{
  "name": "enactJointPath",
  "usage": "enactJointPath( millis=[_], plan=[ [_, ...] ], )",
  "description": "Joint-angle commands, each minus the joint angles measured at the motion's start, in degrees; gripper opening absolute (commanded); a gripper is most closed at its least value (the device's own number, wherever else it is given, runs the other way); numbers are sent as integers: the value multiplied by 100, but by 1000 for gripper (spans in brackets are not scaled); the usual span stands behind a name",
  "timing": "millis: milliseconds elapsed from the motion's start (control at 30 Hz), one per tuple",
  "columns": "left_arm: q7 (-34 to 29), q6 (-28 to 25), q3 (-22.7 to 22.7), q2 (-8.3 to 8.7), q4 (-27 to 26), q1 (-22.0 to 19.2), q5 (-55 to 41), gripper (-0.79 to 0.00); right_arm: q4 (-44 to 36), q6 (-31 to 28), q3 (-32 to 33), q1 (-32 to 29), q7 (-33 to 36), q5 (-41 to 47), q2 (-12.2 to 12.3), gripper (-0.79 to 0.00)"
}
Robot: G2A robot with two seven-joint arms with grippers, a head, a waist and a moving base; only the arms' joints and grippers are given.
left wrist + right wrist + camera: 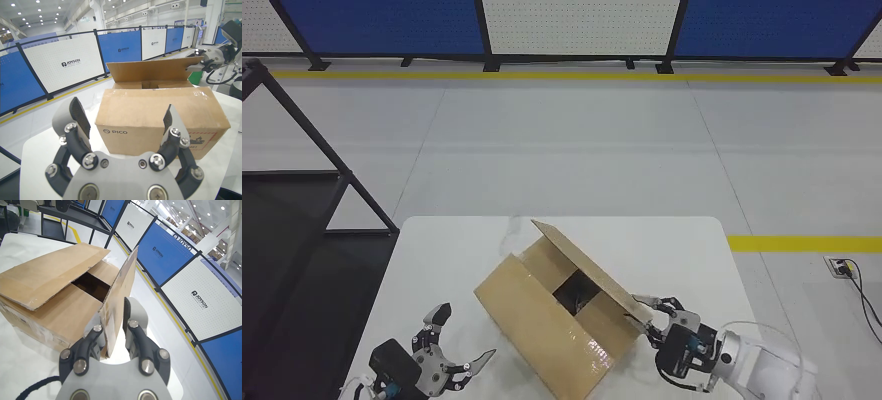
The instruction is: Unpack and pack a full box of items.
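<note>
One flap (121, 285) of the box (56, 306) is pinched by the right end effector (111, 313); the left end effector (123, 104) gapes wide, empty

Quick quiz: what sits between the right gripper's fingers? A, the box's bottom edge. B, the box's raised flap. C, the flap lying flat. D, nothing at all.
B: the right gripper has the raised flap of the box between its fingers.
</note>
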Motion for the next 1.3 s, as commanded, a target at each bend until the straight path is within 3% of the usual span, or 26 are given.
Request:
enactJointPath(
  millis=[0,367,567,833,1000,1100,1267],
  plan=[
    [-67,96,-55,3,21,2,37,0,-48,31,22,-50,-54,-16,20,0],
    [-484,568,-546,19,401,-207,-171,0,-547,315,382,-573,-684,-192,172,0],
    [-649,688,-330,-9,299,-173,-270,0,-830,330,636,-946,-1242,-382,275,0],
    [-841,1555,12,-102,349,-277,-568,0,-1053,329,711,-1647,-1977,-1142,434,0],
    [-847,1623,73,-112,366,-304,-563,0,-835,875,437,-1871,-1039,-813,374,0],
    [-847,1623,73,-112,366,-304,-563,0,-640,1373,178,-1716,-152,-557,302,0],
    [-847,1623,73,-112,366,-304,-563,0,-452,2178,-289,-1399,751,-300,195,0]
  ],
)
